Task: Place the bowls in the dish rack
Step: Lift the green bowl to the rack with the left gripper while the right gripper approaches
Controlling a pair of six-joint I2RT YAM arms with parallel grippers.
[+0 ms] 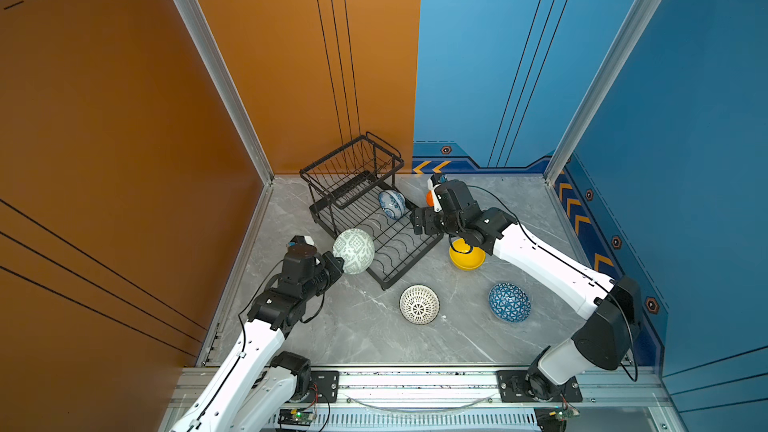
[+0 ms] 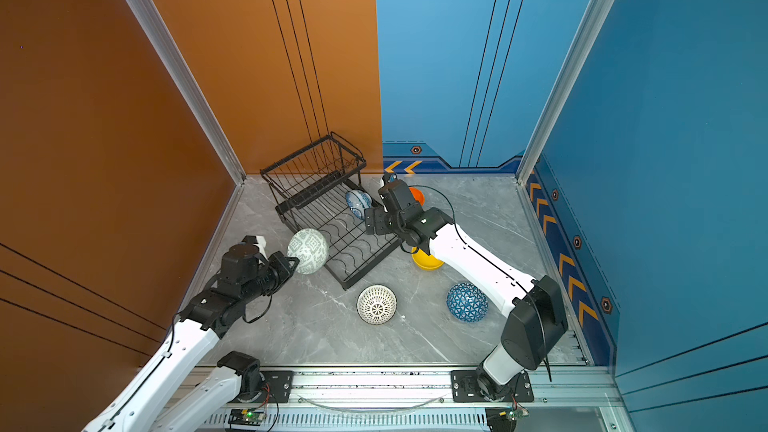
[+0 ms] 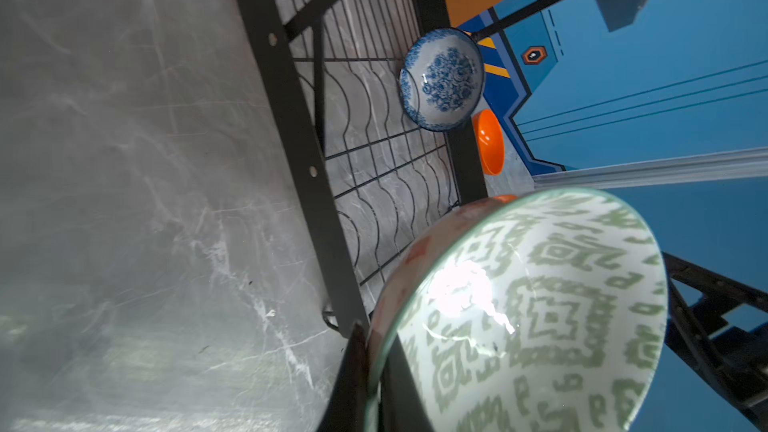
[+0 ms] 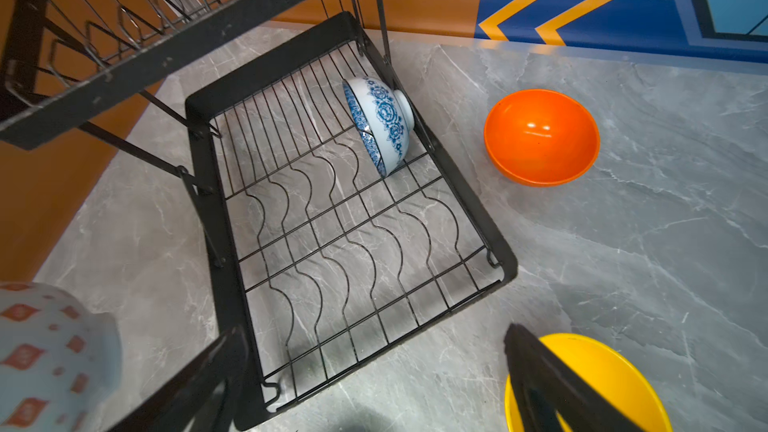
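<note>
Top views. The left gripper (image 1: pixel 338 261) is clamped on the rim of the pale green bowl (image 1: pixel 353 251), which is held tilted at the left edge of the dish rack (image 1: pixel 411 263), green pattern toward the camera. The floral bowl (image 1: pixel 392 204) stands on edge in the lower tray, near the raised basket. The right gripper (image 1: pixel 417 222) hangs at the tray's right rail, jaws spread, holding nothing. On the table (image 1: pixel 365 338): yellow bowl (image 1: pixel 467 257) under the right arm, lattice bowl (image 1: pixel 419 304), and blue triangle bowl (image 1: pixel 510 302). The orange bowl (image 2: pixel 417 195) sits behind the right wrist. Wall markings are only orange chevrons (image 1: pixel 432 167) and hexagon emblems (image 1: pixel 446 150); no lettering is legible.

Left wrist. One finger (image 3: pixel 351 384) lies outside the green bowl's rim and the other inside. Red diamond marks show on the bowl's outer wall.

Right wrist. The fingers (image 4: pixel 548 380) are wide apart over the tray's near end. The floral bowl leans on the far side rail. The orange bowl sits upright on the table just beside the rack.
</note>
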